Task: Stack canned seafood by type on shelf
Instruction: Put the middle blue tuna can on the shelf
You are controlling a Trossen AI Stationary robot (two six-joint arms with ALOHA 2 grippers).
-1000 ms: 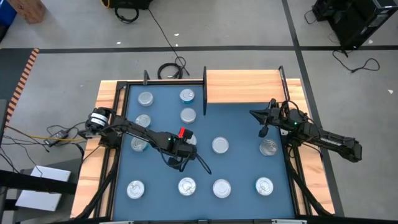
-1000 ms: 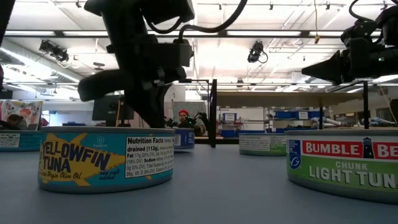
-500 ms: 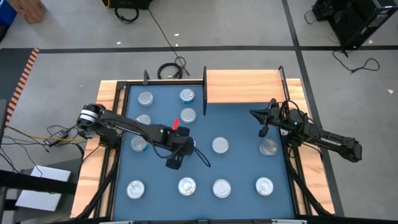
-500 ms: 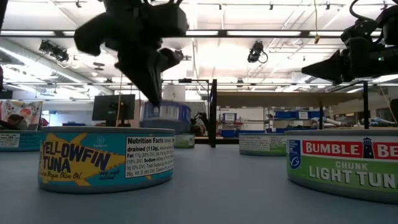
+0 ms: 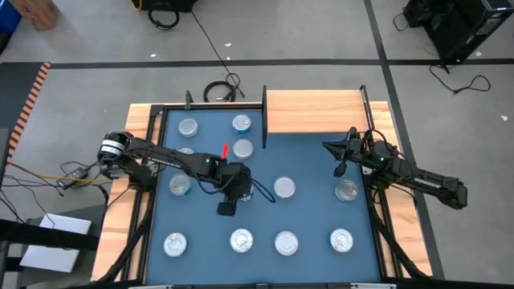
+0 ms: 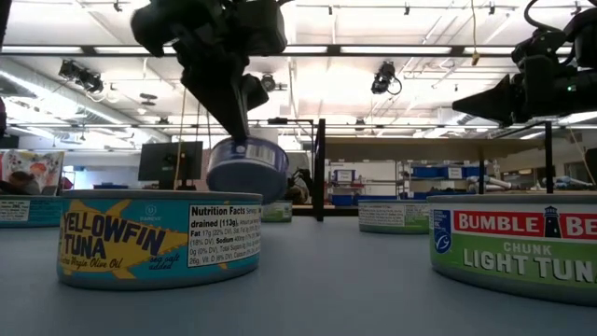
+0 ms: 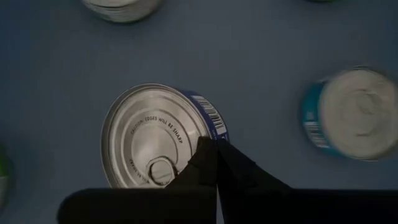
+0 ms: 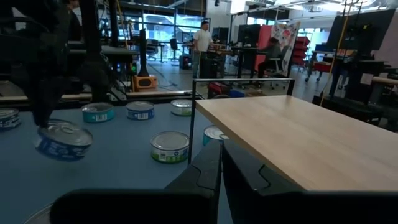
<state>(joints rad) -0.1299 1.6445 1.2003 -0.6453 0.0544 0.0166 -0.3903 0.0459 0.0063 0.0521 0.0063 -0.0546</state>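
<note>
My left gripper is over the middle of the blue mat, shut on a blue-labelled tin that hangs off the mat, tilted. The left wrist view shows that tin's silver top with its pull tab. Several other tins stand on the mat on their bases, such as a yellowfin tin and a green-labelled one. The shelf, a light wooden board with black posts, sits at the mat's far right. My right gripper waits shut, just in front of the shelf's near edge. My left gripper comes from above, pointing down, and its fingertips meet at the tin's rim, beside the barcode. The fingers themselves hide how the rim sits between them. The tin is lifted clear of the mat and hangs tilted below the fingers.
Tins ring the held one: one to its right, one toward the far edge, one to its left, and a row along the near edge. A black post stands at the shelf's left end. People show in the room beyond.
My left gripper, down at a tin on the mat a second ago, has risen with it and shifted slightly toward the far right. The tin has been lifted clear of the mat and now hangs tilted.
</note>
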